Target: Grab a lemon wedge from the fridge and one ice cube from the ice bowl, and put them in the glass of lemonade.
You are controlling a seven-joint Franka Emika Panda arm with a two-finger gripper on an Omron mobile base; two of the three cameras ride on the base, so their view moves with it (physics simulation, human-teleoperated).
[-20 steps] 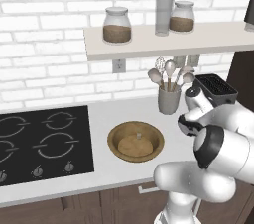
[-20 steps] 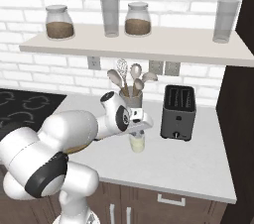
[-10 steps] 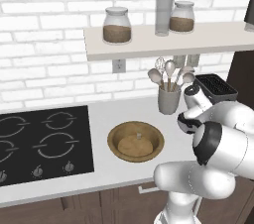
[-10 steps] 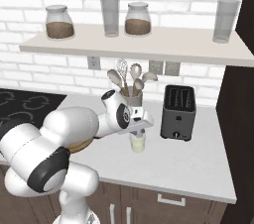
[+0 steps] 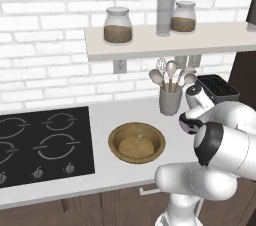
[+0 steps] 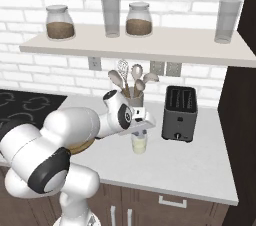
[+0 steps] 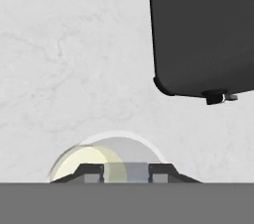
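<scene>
glass of lemonade: short, clear, pale yellow drink, on counter left of toaster | gripper: right above glass, narrowly parted on small pale ice cube

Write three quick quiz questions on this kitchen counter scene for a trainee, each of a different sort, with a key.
1. True or false: the gripper hangs directly over the glass of lemonade.
2. What stands just right of the glass in the right base view: A toaster, B kettle, C jar?
3. Fill in: the ice bowl lies on the counter between the utensil cup and the ____.

Key: 1 true; 2 A; 3 cooktop.
</scene>
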